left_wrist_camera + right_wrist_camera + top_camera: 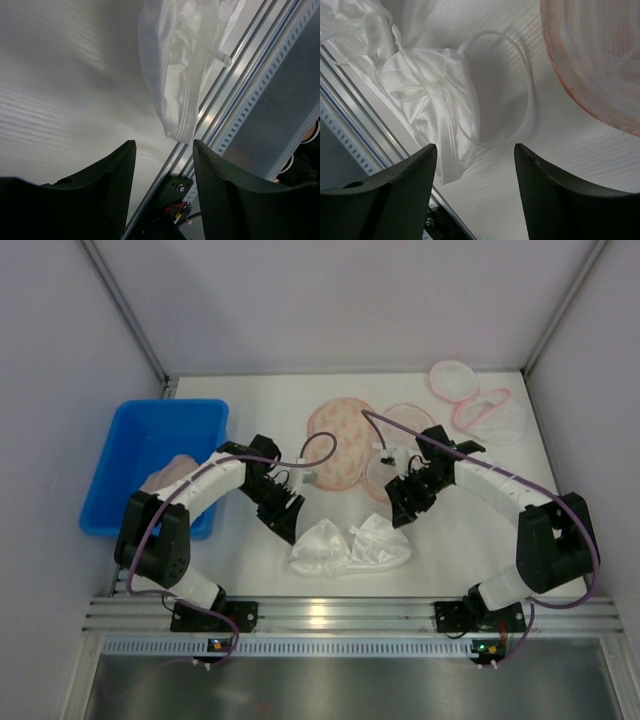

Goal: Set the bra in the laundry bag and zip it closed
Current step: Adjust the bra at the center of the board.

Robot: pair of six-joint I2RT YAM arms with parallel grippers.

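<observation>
The white bra (350,545) lies crumpled at the table's front middle. The pink patterned round laundry bag (342,442) lies spread open behind it at mid table. My left gripper (285,520) is open and empty, just left of the bra. My right gripper (403,508) is open and empty, just behind the bra's right cup. The left wrist view shows the bra (175,65) ahead of the open left gripper (164,150). The right wrist view shows the bra (430,95), its strap loop (526,95) and the bag's pink edge (600,60) ahead of the open right gripper (475,152).
A blue bin (175,407) stands at the left with pinkish cloth (170,475) in it. Another pink-and-white round bag (480,405) lies at the back right. An aluminium rail (350,615) runs along the front edge, close to the bra. Walls enclose the table.
</observation>
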